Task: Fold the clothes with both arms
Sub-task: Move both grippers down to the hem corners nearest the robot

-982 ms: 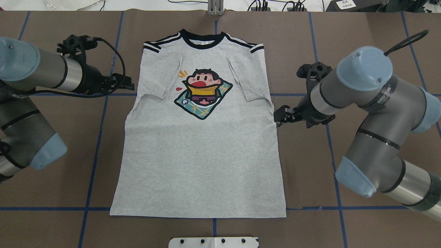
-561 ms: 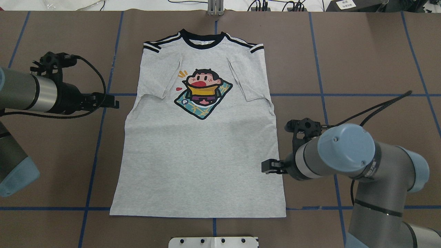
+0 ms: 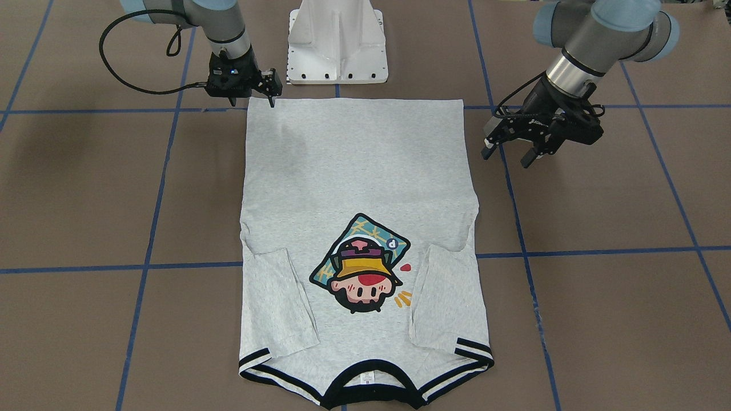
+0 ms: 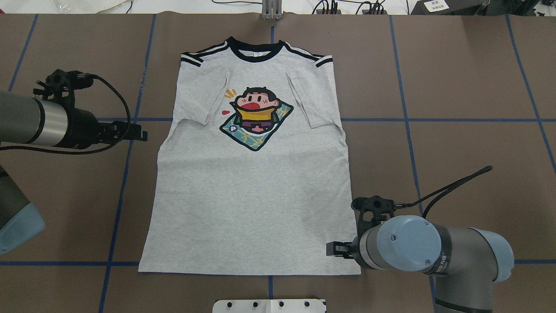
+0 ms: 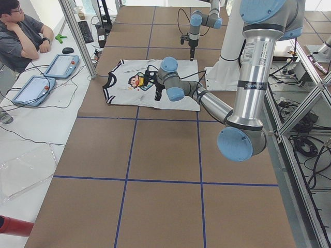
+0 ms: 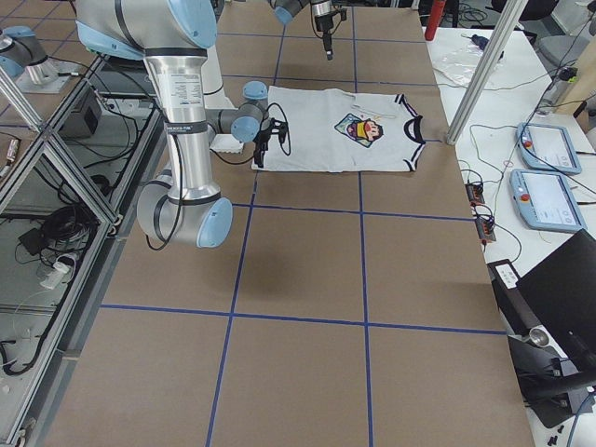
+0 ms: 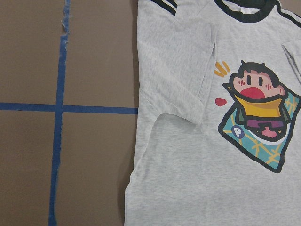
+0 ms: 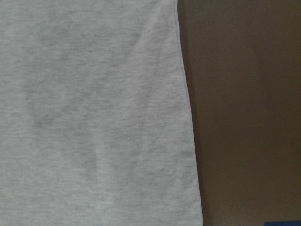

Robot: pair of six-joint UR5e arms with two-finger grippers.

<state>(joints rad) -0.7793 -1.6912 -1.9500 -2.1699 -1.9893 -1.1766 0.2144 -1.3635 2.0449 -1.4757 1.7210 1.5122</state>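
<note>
The grey T-shirt lies flat on the table, print up, black collar at the far side and both sleeves folded inward. It also shows in the front view and in both wrist views. My left gripper is open and empty, hovering beside the shirt's left edge, level with the sleeve bottom; its fingers stand apart in the front view. My right gripper looks open and empty at the shirt's near right hem corner, also seen in the front view.
The white pedestal base stands just in front of the shirt's hem. Blue tape lines cross the brown table cover. An operator sits at a side desk with teach pendants beyond the collar end.
My right gripper has travelled down the shirt's right edge from mid-side to the hem corner. My left gripper has drawn back left from the sleeve and then held almost still.
</note>
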